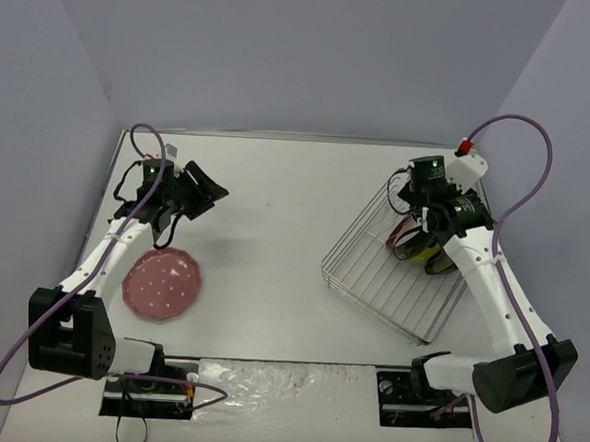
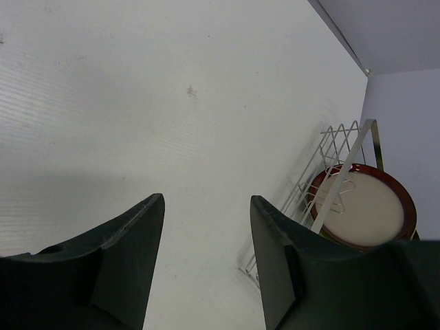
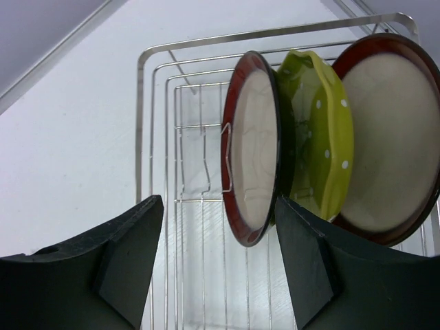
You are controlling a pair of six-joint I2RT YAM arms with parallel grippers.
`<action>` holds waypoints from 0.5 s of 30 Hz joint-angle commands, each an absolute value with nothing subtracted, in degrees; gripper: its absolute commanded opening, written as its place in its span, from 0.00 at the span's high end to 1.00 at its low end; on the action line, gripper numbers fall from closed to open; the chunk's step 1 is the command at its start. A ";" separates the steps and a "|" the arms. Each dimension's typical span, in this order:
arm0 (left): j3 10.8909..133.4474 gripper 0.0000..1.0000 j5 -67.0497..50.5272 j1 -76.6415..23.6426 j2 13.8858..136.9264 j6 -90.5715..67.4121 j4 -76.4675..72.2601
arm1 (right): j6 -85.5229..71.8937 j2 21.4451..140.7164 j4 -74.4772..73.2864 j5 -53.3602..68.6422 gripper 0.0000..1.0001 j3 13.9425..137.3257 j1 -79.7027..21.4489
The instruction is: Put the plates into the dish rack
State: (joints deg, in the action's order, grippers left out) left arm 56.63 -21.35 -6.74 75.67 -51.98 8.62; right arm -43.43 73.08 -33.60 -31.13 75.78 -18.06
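Three plates stand on edge in the square silver wire dish rack: a dark-red-rimmed plate with a beige centre, a yellow-green scalloped plate with white dots and a second dark-red-rimmed plate. The right hand hangs just in front of the nearest one, jaws apart and gripping nothing. It should draw back in line with that plate's edge, so neither finger tips the row. The pink scalloped plate with white dots lies flat on the white tabletop, near the left hand, which is partly open and empty. A pinch on the rim looks the likeliest way to lift it.
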 commanded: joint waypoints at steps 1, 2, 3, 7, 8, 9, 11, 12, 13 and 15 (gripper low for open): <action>61.08 0.51 -18.56 -7.02 71.18 -50.12 10.26 | -41.71 71.97 -33.79 -29.83 0.36 81.65 -21.32; 61.05 0.51 -18.02 -7.03 70.69 -50.07 10.81 | -41.19 72.84 -33.48 -28.54 0.36 82.71 -22.15; 61.02 0.51 -17.48 -7.03 70.19 -50.03 11.35 | -40.73 73.76 -33.16 -27.32 0.36 83.78 -23.01; 61.33 0.51 -14.78 -7.03 68.66 -49.92 13.66 | -38.66 78.33 -29.30 -22.10 0.35 86.52 -26.29; 61.53 0.51 -13.98 -7.03 68.37 -49.92 14.20 | -38.03 79.92 -28.24 -20.54 0.35 86.87 -27.35; 61.77 0.51 -13.17 -7.03 68.13 -49.92 14.72 | -37.31 81.56 -27.24 -18.89 0.34 87.15 -28.51; 62.91 0.51 -11.39 -7.03 67.10 -49.35 17.27 | -36.39 84.90 -25.05 -15.41 0.34 88.52 -30.55; 63.56 0.51 -10.47 -7.03 66.51 -48.99 18.74 | -35.99 86.57 -23.94 -13.64 0.34 89.30 -31.53; 63.98 0.51 -8.92 -6.99 65.43 -48.60 20.61 | -35.46 88.59 -22.50 -11.56 0.34 89.33 -32.91; 64.72 0.51 -6.37 -7.01 63.91 -47.60 23.42 | -34.98 92.06 -18.65 -6.09 0.34 88.71 -34.96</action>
